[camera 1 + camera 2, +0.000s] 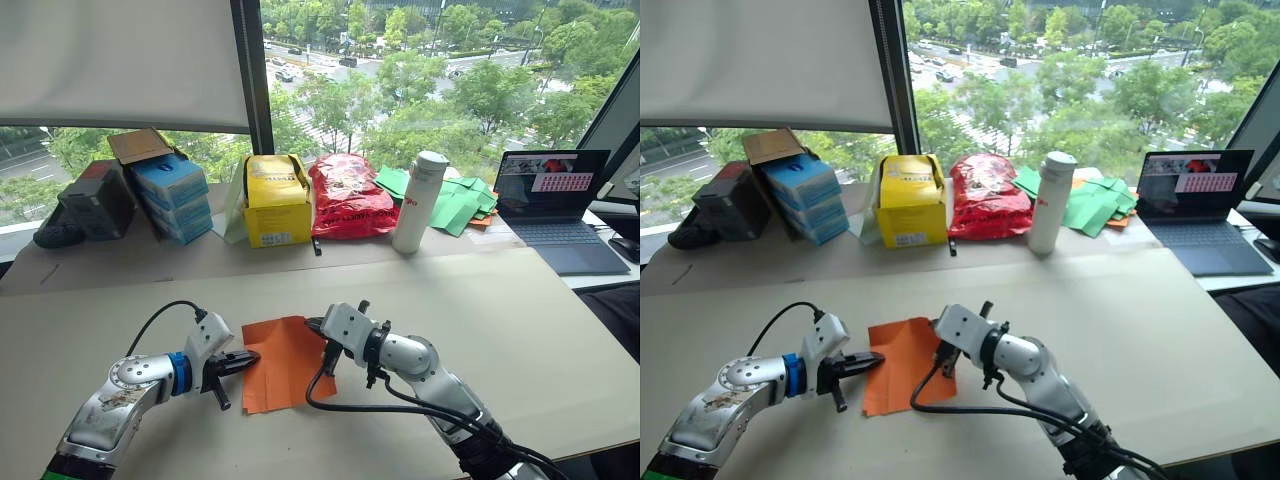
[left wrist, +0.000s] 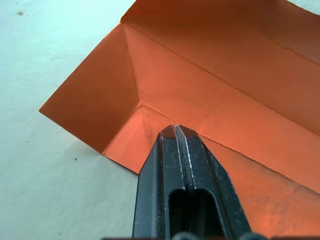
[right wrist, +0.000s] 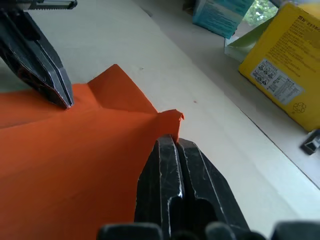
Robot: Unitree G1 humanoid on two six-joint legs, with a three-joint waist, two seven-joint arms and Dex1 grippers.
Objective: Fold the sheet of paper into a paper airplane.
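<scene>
Both sets of fingers are together: left gripper (image 1: pixel 252 356) pins the sheet of paper (image 1: pixel 283 363) flat near the table's (image 1: pixel 520 330) front edge, right gripper (image 3: pixel 172 142) nips its far corner, likely to fold it.

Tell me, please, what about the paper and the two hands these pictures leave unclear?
- Paper: its right edge is hidden behind the right hand in the eye views.
- Right hand: its wrist view doesn't settle whether the shut fingers pinch the paper's curled corner or only press it.
- Left hand: shut, tip at a crease; touching or hovering is unclear.
- Laptop: screen too small to read.
</scene>
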